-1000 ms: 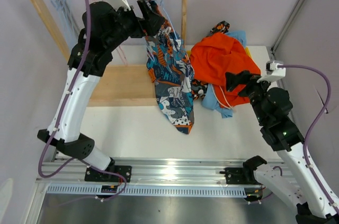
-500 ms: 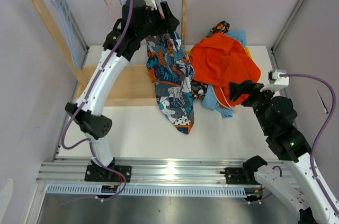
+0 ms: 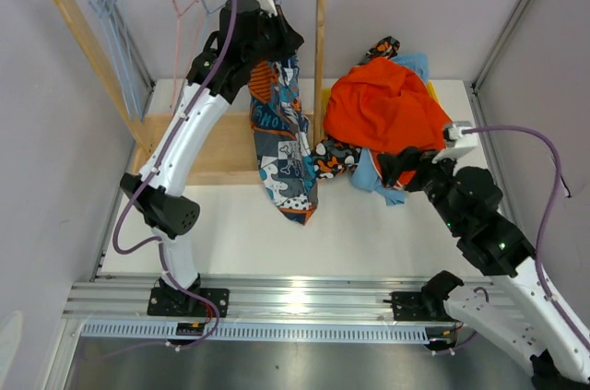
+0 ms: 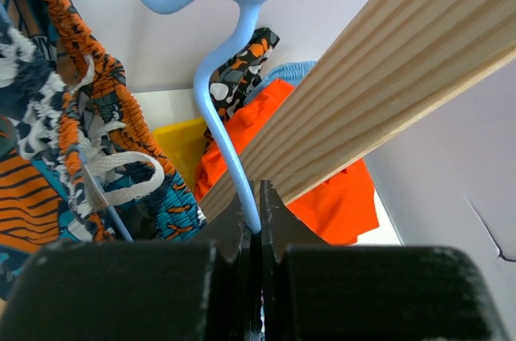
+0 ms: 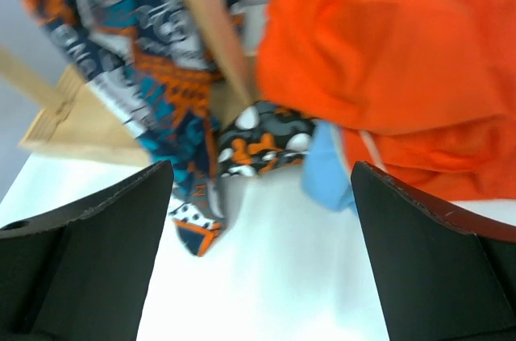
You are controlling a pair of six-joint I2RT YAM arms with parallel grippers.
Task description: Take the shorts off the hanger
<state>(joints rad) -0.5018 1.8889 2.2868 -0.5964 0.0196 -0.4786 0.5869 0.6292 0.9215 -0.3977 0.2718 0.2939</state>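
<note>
The left gripper [image 4: 258, 205] is pinched tight on the wire of the light blue hanger [image 4: 218, 107], close against the wooden rack post [image 4: 363, 75]. The blue-orange-white printed shorts [image 4: 56, 147] hang just beside and below it. The right gripper [image 5: 260, 176] stands wide apart and holds nothing, with the orange shorts [image 5: 387, 51] heaped just ahead of it.

The tabletop [image 3: 369, 233] is white and flat. On its far left part lies a wide wooden board [image 3: 207, 146]. It is the foot of a wooden rack [image 3: 321, 49] that stands up from it. On the far right lies a heap of shorts, with the orange shorts [image 3: 387, 109] on top. At the near edge of the heap, the camouflage shorts [image 3: 334, 158] and the light blue shorts [image 3: 367, 176] poke out onto the tabletop. Something yellow [image 3: 430, 88] peeks out at the heap's far right.
</note>
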